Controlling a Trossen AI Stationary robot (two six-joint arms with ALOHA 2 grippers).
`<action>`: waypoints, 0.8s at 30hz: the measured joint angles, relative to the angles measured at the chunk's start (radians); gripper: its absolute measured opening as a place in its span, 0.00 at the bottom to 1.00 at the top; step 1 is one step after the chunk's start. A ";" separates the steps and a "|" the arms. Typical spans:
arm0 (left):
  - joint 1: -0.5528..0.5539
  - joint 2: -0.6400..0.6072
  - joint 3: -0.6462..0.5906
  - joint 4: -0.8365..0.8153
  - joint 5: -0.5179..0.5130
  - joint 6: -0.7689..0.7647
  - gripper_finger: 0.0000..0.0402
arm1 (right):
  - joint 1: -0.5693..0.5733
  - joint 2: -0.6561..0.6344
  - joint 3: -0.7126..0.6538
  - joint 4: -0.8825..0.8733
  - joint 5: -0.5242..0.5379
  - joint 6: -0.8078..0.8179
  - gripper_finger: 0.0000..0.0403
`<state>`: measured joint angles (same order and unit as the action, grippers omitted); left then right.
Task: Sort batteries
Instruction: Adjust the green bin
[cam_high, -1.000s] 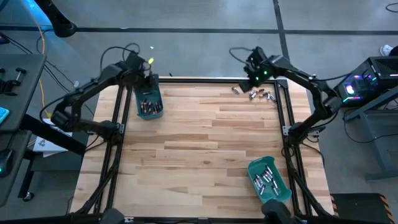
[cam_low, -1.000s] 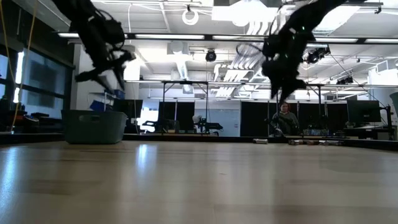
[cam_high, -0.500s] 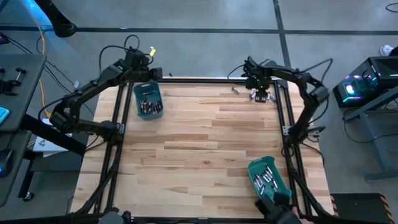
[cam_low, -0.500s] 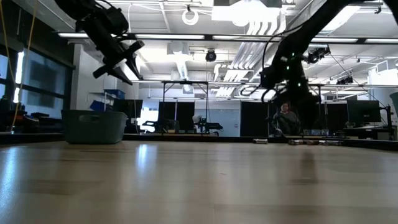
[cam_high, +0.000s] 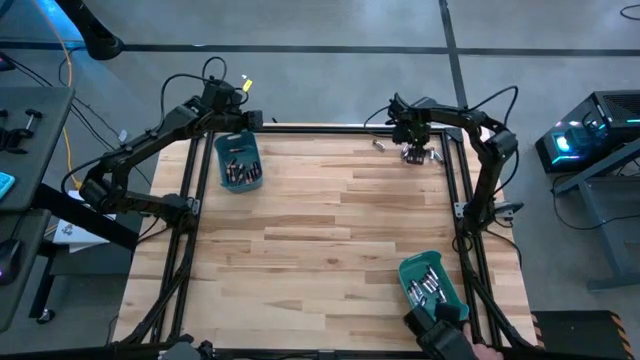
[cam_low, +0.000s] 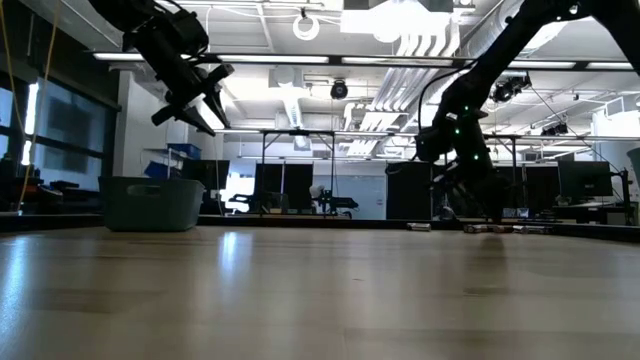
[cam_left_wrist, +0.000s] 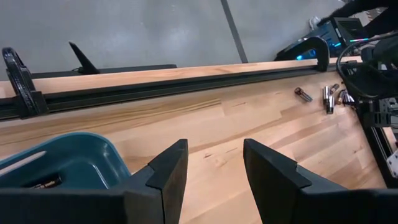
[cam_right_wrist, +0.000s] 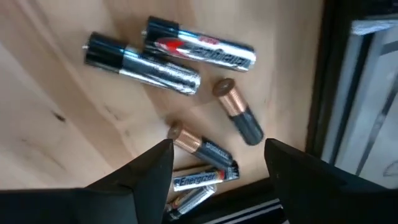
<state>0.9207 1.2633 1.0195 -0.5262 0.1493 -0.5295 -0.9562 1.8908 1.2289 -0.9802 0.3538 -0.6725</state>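
Observation:
Loose batteries (cam_high: 408, 150) lie on the wood at the table's far right edge, some silvery (cam_right_wrist: 202, 48), some dark with copper ends (cam_right_wrist: 239, 116). My right gripper (cam_high: 415, 143) is low over this pile and open. Its fingers stand on either side of a copper-ended cell (cam_right_wrist: 200, 148) and touch nothing that shows. My left gripper (cam_high: 248, 119) is open and raised in the air (cam_low: 205, 108) at the far edge, just beyond the far-left teal bin (cam_high: 238, 160), which holds batteries. In the left wrist view the left gripper (cam_left_wrist: 214, 149) is empty.
A second teal bin (cam_high: 432, 287) with several batteries sits at the near right corner. A black frame rail (cam_left_wrist: 186, 81) runs along the far edge, and another (cam_high: 465, 190) along the right edge beside the pile. Bare wood spans the middle (cam_high: 320, 230).
My right gripper has dropped from high above the table down to the battery pile at the far right edge. My left gripper has risen from over the far-left bin, moved slightly toward the far edge, and tipped to a slant.

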 joint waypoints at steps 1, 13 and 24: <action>0.000 0.000 0.000 0.000 0.000 0.000 0.37 | 0.000 0.001 0.000 0.000 -0.007 -0.002 0.61; 0.000 0.000 0.000 0.000 0.002 -0.016 0.37 | 0.009 0.002 0.000 -0.018 -0.020 0.059 0.62; 0.000 0.000 0.000 0.000 0.002 -0.042 0.37 | 0.015 -0.101 0.000 0.042 -0.098 0.119 0.62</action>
<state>0.9207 1.2633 1.0191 -0.5259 0.1509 -0.5718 -0.9414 1.7897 1.2289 -0.9382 0.2559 -0.5537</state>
